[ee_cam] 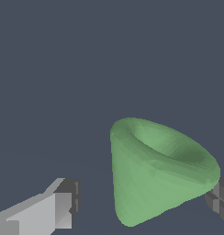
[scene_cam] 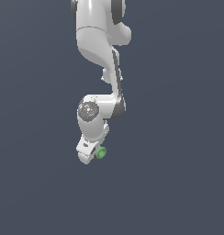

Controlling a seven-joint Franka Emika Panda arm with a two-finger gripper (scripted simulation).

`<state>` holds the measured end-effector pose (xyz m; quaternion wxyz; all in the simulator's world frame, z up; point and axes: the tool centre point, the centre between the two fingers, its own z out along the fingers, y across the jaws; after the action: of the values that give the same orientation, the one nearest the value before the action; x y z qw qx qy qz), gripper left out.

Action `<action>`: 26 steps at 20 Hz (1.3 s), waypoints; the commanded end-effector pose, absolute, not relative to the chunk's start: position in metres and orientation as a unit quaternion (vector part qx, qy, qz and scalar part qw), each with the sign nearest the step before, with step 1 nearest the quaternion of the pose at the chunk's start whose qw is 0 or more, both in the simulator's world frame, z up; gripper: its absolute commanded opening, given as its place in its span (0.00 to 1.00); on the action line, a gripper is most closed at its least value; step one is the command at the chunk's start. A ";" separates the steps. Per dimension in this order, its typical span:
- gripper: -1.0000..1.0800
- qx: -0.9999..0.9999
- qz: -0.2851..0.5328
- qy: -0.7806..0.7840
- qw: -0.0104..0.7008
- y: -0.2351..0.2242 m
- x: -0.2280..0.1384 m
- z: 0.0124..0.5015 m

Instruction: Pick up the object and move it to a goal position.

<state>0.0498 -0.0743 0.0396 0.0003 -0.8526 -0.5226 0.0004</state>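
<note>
The object [ee_cam: 159, 170] is a small matte green cone-shaped cup with a round rim, lying tilted on the dark grey floor. In the wrist view it sits between my gripper's [ee_cam: 141, 199] two fingers. It is close against one fingertip [ee_cam: 219, 197], while a clear gap separates it from the other fingertip [ee_cam: 63, 202]. The jaws stand wide apart, so the gripper is open. In the exterior view the object [scene_cam: 101, 152] shows as a green spot at the low end of the white gripper [scene_cam: 95, 155], on the exterior view's right side of the hand.
The white arm [scene_cam: 98, 46] comes down from the top of the exterior view. A plain dark grey floor [scene_cam: 178, 183] surrounds it.
</note>
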 end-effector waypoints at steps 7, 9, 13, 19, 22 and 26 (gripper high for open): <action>0.00 -0.852 0.000 -0.523 0.000 -0.074 0.051 0.028; 0.00 -0.852 0.000 -0.523 0.000 -0.074 0.051 0.028; 0.00 -0.852 0.000 -0.523 0.000 -0.074 0.051 0.028; 0.00 -0.852 0.000 -0.523 0.000 -0.075 0.051 0.031; 0.00 -0.852 0.000 -0.523 0.000 -0.076 0.052 0.041; 0.00 -0.852 0.000 -0.523 0.000 -0.078 0.054 0.063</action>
<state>0.0525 -0.0769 0.0535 0.0005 -0.8523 -0.5230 0.0006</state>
